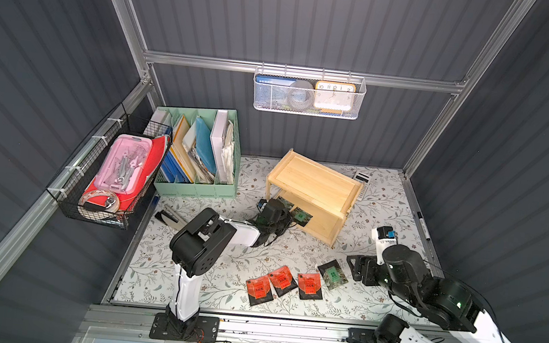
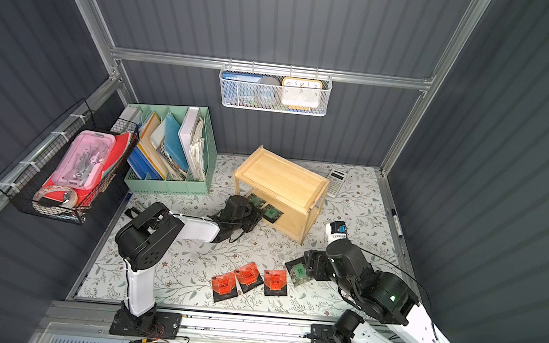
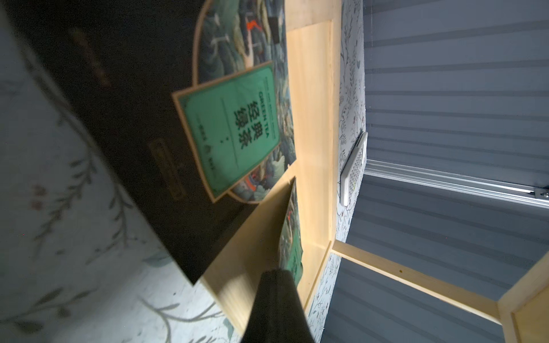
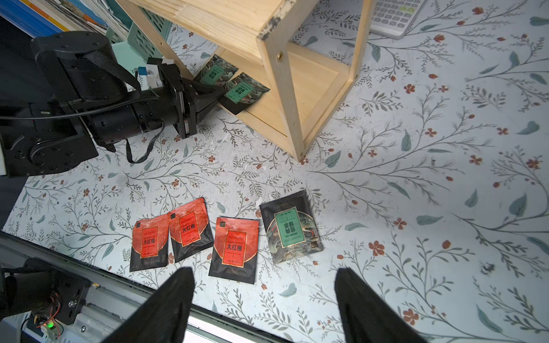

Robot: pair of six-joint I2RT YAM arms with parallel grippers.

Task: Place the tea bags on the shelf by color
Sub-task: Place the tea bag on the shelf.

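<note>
Floral mat (image 1: 151, 270) covers the table inside dark ribbed walls. Jaws closed, the left gripper (image 4: 219, 92) sits at the front lip of the lower tier of the wooden shelf (image 1: 313, 187). Its tips are against the black corner of a green tea bag (image 4: 243, 92) overhanging that edge. It may be pinching the bag, but that is hard to tell. A second green tea bag (image 4: 215, 72) lies just behind on the same board. Jaws spread wide, the right gripper (image 4: 264, 285) hovers near the mat's front row: three red tea bags (image 4: 190, 228), two overlapping, and a third green tea bag (image 4: 292, 228) just beside them. A calculator (image 2: 336, 182) lies behind the shelf.
</note>
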